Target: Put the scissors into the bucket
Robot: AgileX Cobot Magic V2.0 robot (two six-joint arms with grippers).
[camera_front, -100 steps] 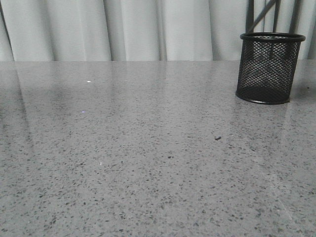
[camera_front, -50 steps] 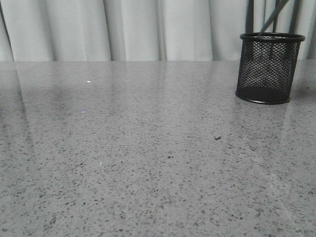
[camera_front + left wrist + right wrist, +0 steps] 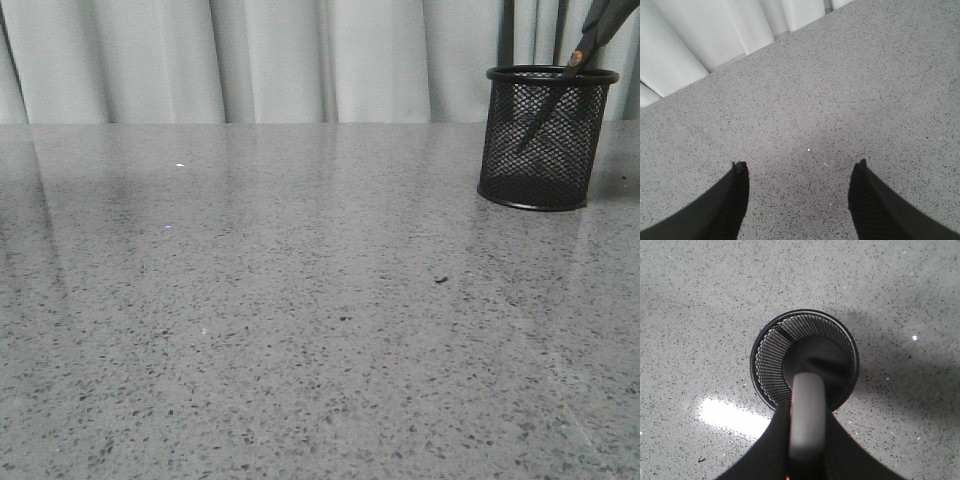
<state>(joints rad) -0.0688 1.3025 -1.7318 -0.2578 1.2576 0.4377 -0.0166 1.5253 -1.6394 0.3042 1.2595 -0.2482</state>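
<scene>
Scissors between right pincer fingers, blades inside bucket.

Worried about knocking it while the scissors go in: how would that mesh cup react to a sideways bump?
The mesh cup looks light, being open wire, so it would probably slide on the glossy table. It is taller than its base is wide, so a knock from the scissors at the rim might tip it.
</scene>
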